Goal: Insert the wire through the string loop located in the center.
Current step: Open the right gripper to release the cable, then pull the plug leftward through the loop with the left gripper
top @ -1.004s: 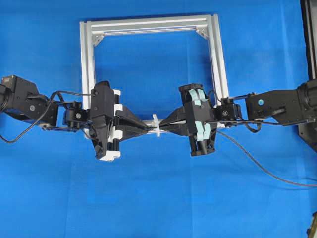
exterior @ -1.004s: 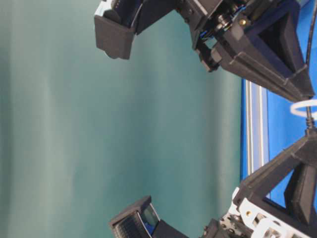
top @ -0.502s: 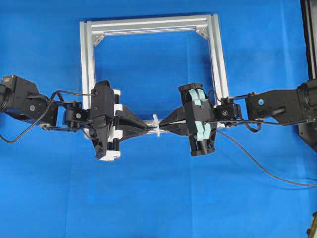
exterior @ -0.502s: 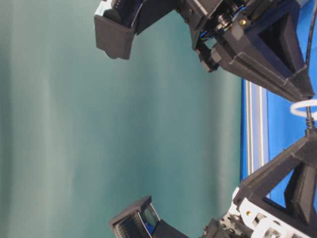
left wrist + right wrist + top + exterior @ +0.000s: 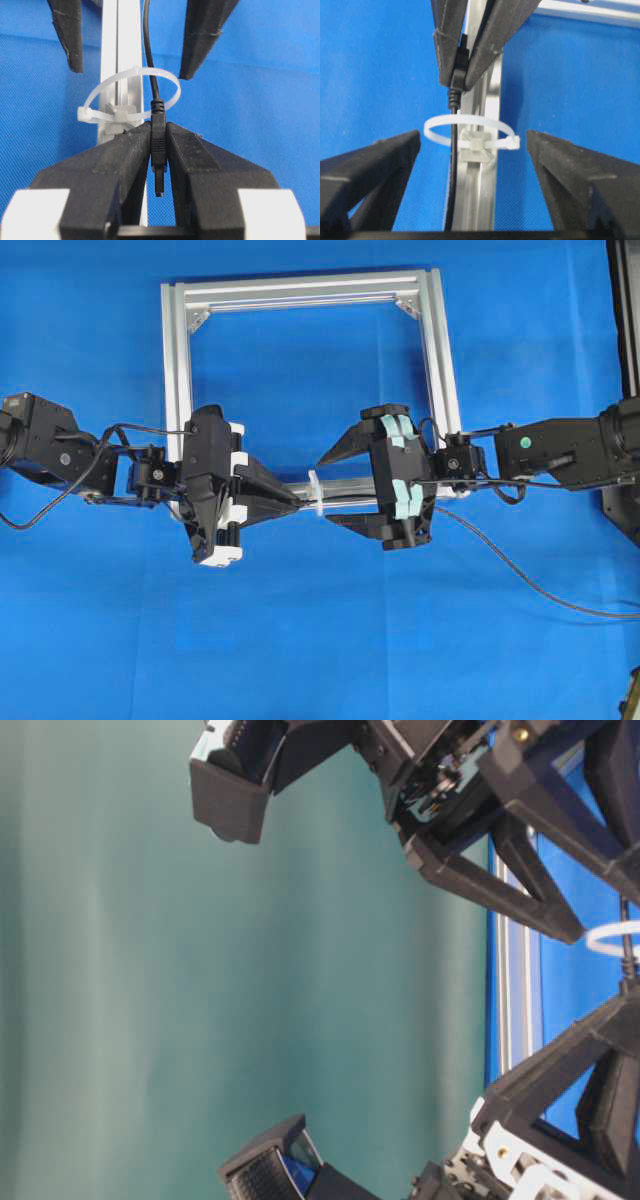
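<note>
Right gripper [image 5: 335, 488] now stands wide, its fingers splayed to either side of the loop [image 5: 317, 494] and touching nothing; a second ago those same fingers were pinched together over the rail. Left gripper [image 5: 158, 150] has not changed: it is clamped on the plug [image 5: 158, 155] of the wire [image 5: 148, 55], tip pointing back toward the wrist camera. Left arm shows no shift between the earlier overhead picture and this one.

Wire position: in the left wrist view the cable runs from the plug away through the white loop, and the right wrist view shows it passing inside the ring, beside the rail [image 5: 480, 200] of the frame [image 5: 300, 285]. Plug sits on the left arm's side of the loop, just clear of it. Rest of the cable trails off along the right arm and across the blue mat [image 5: 320, 640].

Reading: hand-over looks complete. Plug end is through and the left side alone holds it, so the release by the right suggests threading is essentially done. Remaining judgement: left arm probably needs to draw more cable through. Risk: loop is flimsy and could tilt if the cable drags on it.
</note>
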